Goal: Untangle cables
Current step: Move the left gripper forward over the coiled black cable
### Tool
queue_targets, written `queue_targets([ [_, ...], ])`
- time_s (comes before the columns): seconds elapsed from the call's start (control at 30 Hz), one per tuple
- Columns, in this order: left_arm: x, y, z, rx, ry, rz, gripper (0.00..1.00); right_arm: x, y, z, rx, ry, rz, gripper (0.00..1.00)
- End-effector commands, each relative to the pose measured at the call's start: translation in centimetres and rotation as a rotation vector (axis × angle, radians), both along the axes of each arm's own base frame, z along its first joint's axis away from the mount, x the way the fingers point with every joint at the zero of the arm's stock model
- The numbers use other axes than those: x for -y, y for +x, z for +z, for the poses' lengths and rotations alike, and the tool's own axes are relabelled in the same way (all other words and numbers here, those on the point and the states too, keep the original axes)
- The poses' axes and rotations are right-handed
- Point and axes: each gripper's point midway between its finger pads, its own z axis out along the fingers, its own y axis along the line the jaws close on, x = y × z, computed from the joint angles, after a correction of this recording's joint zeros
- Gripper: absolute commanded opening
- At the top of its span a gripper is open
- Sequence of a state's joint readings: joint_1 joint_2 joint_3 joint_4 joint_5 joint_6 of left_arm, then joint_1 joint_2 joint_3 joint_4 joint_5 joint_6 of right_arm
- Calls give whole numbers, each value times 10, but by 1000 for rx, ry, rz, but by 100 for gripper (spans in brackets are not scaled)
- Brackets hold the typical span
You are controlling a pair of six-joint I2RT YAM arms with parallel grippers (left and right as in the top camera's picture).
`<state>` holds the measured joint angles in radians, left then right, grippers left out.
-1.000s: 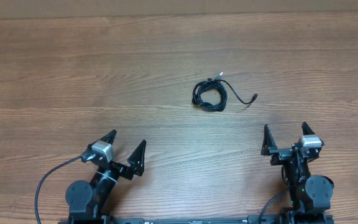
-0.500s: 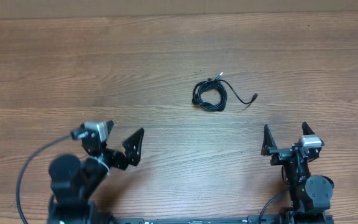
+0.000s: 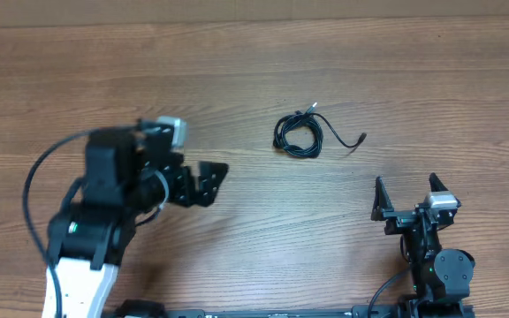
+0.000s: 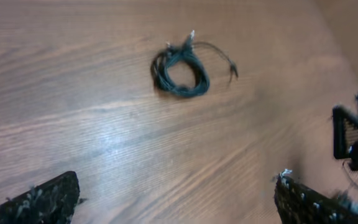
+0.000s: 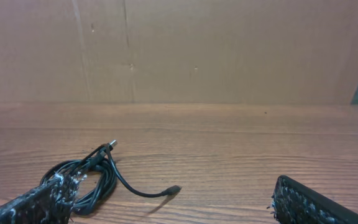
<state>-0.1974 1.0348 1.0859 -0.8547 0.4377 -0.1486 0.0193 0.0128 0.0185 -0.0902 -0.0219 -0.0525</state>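
On the wooden table (image 3: 237, 62), the cables (image 3: 299, 135) lie as one small black coil a little right of centre. One loose end with a small plug curls out to the coil's right. The left end effector (image 4: 178, 186) hangs above the table to the left of the coil and well apart from it, fingers spread wide and empty. The right end effector (image 3: 405, 184) sits toward the near edge, apart from the coil, its fingers likewise spread wide and gripping nothing.
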Motion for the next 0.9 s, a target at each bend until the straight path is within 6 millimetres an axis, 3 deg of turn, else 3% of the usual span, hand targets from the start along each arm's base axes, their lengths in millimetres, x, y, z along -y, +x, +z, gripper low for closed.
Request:
queue_targets([
  [0.0, 8, 14, 7, 29, 132, -20, 100, 1, 0, -1, 6, -1, -4, 100],
  [0.27, 56, 41, 11, 35, 306, -103, 100, 1, 0, -1, 7, -1, -4, 100],
  [0.47, 87, 77, 13, 138, 282, -132, 100, 1, 0, -1, 6, -1, -4, 100],
  [0.87, 107, 111, -49, 50, 324, -147, 99, 1, 0, -1, 7, -1, -4, 100],
])
